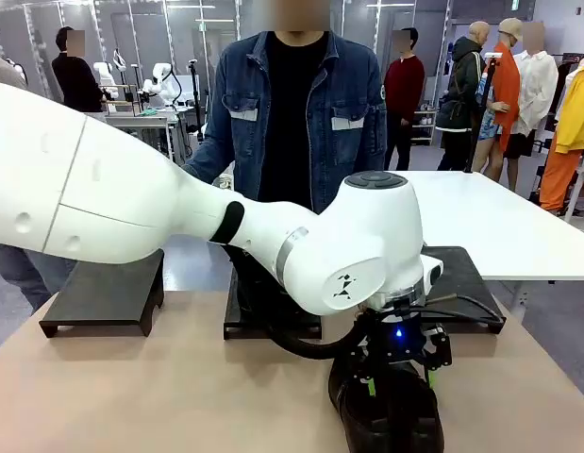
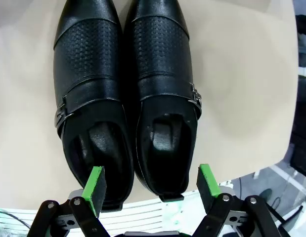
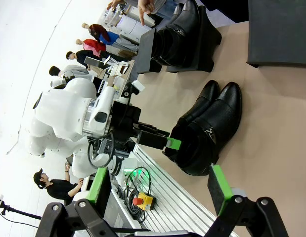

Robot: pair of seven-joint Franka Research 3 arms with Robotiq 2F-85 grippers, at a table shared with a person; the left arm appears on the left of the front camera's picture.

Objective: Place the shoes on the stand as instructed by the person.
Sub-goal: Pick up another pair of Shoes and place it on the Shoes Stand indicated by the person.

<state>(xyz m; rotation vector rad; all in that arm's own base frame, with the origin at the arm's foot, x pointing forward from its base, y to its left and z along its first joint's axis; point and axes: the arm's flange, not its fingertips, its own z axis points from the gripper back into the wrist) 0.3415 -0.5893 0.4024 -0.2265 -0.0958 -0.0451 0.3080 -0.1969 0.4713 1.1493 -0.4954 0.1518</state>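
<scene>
Beige table (image 1: 159,396), shoes (image 2: 162,74) — crowded hall (image 1: 178,28) (perhaps workshop)

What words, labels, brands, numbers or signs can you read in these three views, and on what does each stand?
No readable text anywhere.
Small dark emblem on the white left arm: a symbol, not letters.
Pair of glossy black leather shoes: no brand or size visible.
Yellow box with red button: label, if any, too small to read.

**Stands: two free, middle one blocked**

Left arm (image 1: 131,198) is lying across the table's middle, screening the middle stand (image 1: 244,328), which is carrying one pair of shoes (image 3: 185,29). Left stand (image 1: 103,293) and right stand (image 1: 466,278) are showing bare tops. Left gripper (image 2: 150,185) is hanging spread over the near pair (image 2: 157,74) at the heels. Bare table (image 2: 251,89) is lying open on either side.
</scene>
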